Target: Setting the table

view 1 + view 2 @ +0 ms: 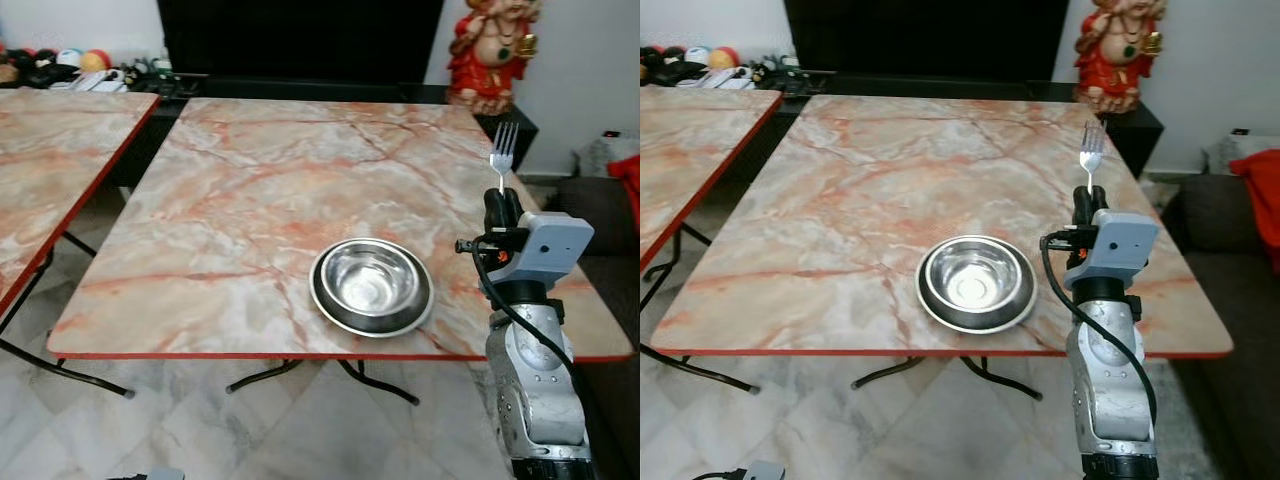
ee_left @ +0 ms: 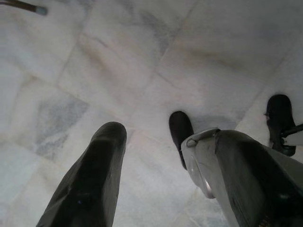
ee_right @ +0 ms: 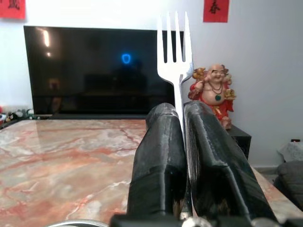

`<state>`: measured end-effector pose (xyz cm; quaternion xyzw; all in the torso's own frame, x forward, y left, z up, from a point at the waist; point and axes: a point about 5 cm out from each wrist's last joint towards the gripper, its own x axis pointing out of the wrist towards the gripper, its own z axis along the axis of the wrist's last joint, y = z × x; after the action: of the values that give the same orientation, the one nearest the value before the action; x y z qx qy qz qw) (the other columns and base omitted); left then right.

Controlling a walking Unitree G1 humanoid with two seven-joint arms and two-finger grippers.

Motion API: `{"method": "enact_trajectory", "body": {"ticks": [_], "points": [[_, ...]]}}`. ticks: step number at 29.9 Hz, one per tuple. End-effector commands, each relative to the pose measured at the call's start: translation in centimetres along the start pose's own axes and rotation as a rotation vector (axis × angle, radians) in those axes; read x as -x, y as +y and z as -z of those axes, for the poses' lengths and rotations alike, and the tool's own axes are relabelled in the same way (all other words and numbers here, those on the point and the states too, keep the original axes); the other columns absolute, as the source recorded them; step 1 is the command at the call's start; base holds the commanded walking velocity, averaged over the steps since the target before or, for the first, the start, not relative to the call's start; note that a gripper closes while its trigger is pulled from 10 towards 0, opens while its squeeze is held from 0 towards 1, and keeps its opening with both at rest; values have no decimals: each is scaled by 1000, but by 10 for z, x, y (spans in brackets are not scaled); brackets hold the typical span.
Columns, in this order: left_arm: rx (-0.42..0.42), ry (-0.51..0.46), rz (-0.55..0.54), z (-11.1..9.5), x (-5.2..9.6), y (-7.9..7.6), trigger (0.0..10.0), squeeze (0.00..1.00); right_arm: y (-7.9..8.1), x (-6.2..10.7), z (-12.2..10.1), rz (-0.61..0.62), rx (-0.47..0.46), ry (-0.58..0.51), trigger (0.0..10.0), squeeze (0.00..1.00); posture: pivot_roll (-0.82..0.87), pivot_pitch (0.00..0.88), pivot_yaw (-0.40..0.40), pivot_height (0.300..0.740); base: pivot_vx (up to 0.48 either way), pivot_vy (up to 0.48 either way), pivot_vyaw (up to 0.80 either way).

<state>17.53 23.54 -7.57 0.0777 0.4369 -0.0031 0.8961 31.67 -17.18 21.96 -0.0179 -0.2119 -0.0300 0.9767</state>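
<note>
Nearest the head camera stands the robot's right arm, its right gripper (image 1: 502, 212) raised over the near right part of the marble table (image 1: 250, 180), fingers pinched tight on the handle of a fork (image 1: 503, 150) that points tines-up. A steel bowl (image 1: 371, 285) sits on a plate near the table's front edge, just left of the gripper.

The left gripper (image 2: 156, 156) hangs idle over the tiled floor, its fingers spread apart.

The grip looks slim: only the thin handle is clamped, so the fork could pivot or slide as the wrist tilts to lay it down. Released from height, it might bounce off the near edge. A lowering path drifting left could knock the bowl.
</note>
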Motion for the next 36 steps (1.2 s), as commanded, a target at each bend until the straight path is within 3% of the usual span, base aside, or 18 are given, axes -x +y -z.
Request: {"method": "enact_trajectory", "body": {"ticks": [1, 6, 8, 10, 12, 16, 24, 29, 32, 34, 36], "points": [[14, 40, -5, 10, 2, 3, 10000, 0, -8, 2, 6, 26, 43, 43, 10000, 0, -64, 131, -8, 740, 0, 0, 0], [16, 39, -2, 9, 2, 3, 10000, 0, -29, 2, 18, 81, 96, 130, 10000, 0, -63, 132, -8, 740, 0, 0, 0], [14, 41, 0, 9, 2, 3, 10000, 0, -42, 2, 30, 90, 169, 232, 10000, 0, -70, 135, -7, 740, 0, 0, 0], [13, 43, 2, 9, 2, 2, 10000, 0, -51, 3, 41, 97, 154, 317, 10000, 0, -70, 135, -7, 740, 0, 0, 0], [12, 44, 3, 9, 2, 2, 10000, 0, -53, 3, 45, 93, 132, 345, 10000, 0, -71, 135, -6, 740, 0, 0, 0], [13, 45, 10, 9, 2, 1, 10000, 0, -52, 10, 80, -13, 123, 543, 10000, 0, -62, 138, 0, 740, 0, 0, 0], [16, 52, 10, 9, 2, 2, 10000, 0, -60, -1, 89, -32, 58, 605, 10000, 0, -62, 141, 4, 740, 0, 0, 0], [26, 53, 13, 11, 2, 2, 10000, 0, -69, -16, 77, -8, 31, 540, 10000, 0, -55, 143, 5, 740, 0, 0, 0], [29, 52, 10, 12, 3, 3, 10000, 0, -69, -32, 46, 14, 3, 326, 10000, 0, -57, 145, 7, 740, 0, 0, 0], [38, 33, -6, 11, 3, 5, 10000, 0, -65, -39, 12, 29, -36, 125, 10000, 0, -61, 145, 8, 740, 0, 0, 0], [37, 27, -17, 11, 4, 7, 10000, 0, -62, -37, 6, 23, -32, 88, 10000, 0, -64, 143, 7, 740, 0, 0, 0]]}}
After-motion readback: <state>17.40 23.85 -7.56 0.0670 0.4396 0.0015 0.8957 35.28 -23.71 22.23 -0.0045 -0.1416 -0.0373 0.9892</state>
